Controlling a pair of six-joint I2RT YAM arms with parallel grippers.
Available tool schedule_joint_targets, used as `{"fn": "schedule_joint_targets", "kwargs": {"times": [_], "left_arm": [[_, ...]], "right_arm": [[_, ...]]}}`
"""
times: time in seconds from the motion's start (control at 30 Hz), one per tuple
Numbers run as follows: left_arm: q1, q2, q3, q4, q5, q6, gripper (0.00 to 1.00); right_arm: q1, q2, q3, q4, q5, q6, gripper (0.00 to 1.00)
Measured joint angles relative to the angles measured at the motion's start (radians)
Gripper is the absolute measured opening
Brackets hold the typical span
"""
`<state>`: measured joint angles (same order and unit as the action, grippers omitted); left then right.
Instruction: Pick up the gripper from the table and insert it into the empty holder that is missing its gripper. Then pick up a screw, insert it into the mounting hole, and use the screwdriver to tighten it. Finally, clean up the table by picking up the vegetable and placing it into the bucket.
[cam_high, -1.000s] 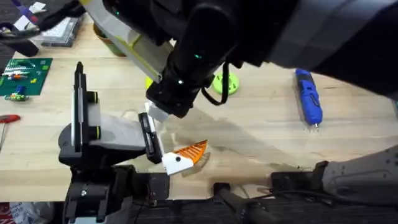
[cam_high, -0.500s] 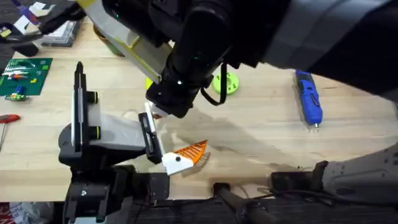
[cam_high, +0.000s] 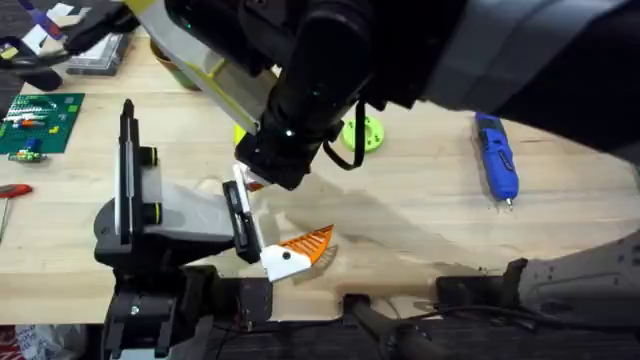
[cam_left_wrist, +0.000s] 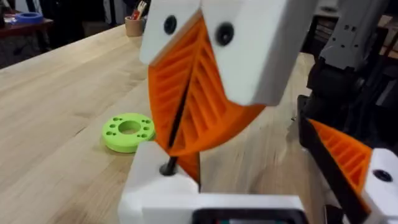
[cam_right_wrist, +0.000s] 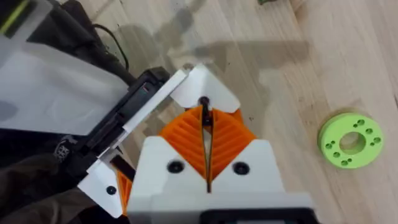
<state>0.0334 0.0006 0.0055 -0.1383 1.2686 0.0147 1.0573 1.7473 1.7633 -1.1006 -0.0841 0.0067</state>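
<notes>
Screw, small, dark and metal (cam_right_wrist: 204, 101): I judge it light, rigid and smooth, easily dropped or tipped, and best held by the shank near the head so the threaded end stays free. It is too small for me to confirm thread or head type.

Findings, left to right across the overhead view:

- Grey-white arm-shaped holder with a black base and upright post (cam_high: 180, 215) stands at the left of the light wooden surface (cam_high: 420, 230), its black end bracket (cam_high: 240, 225) pointing toward the middle.
- My right end effector (cam_right_wrist: 205, 118), white with orange ribbed pads, reaches across and hangs just above that bracket. Its pads are pressed together on the screw, whose head shows at the fingertips. The screw is therefore in my grip, just beside a white part at the bracket. I cannot tell whether it touches the mounting hole.
- Orange ribbed triangular gripper on a white block (cam_high: 298, 250) sits at the bracket's near end, apparently seated.
- Lime-green plastic ring with holes (cam_high: 363, 133) lies loose behind, not involved.
- Thick blue cylindrical screwdriver (cam_high: 497, 158) lies well apart at the right, untouched.

Assessment: any sideways slip at the tips could tilt the screw off line.
</notes>
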Motion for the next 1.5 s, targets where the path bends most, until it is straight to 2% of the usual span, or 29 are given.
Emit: {"fn": "schedule_joint_targets", "kwargs": {"times": [0.77,1.03,1.2,1.23,1.5], "left_arm": [[0.000,0.000,0.000,0.000,0.000,0.000,0.986],[0.000,0.000,0.000,0.000,0.000,0.000,0.986],[0.000,0.000,0.000,0.000,0.000,0.000,0.986],[0.000,0.000,0.000,0.000,0.000,0.000,0.986],[0.000,0.000,0.000,0.000,0.000,0.000,0.986]], "right_arm": [[0.000,0.000,0.057,-0.069,0.009,-0.017,0.003],[0.000,0.056,0.189,-0.182,0.034,-0.051,0.003],[0.000,0.150,0.290,-0.276,0.045,-0.086,0.003],[0.000,0.211,0.364,-0.331,0.050,-0.113,0.003],[0.008,0.225,0.422,-0.336,0.059,-0.143,0.003]]}}
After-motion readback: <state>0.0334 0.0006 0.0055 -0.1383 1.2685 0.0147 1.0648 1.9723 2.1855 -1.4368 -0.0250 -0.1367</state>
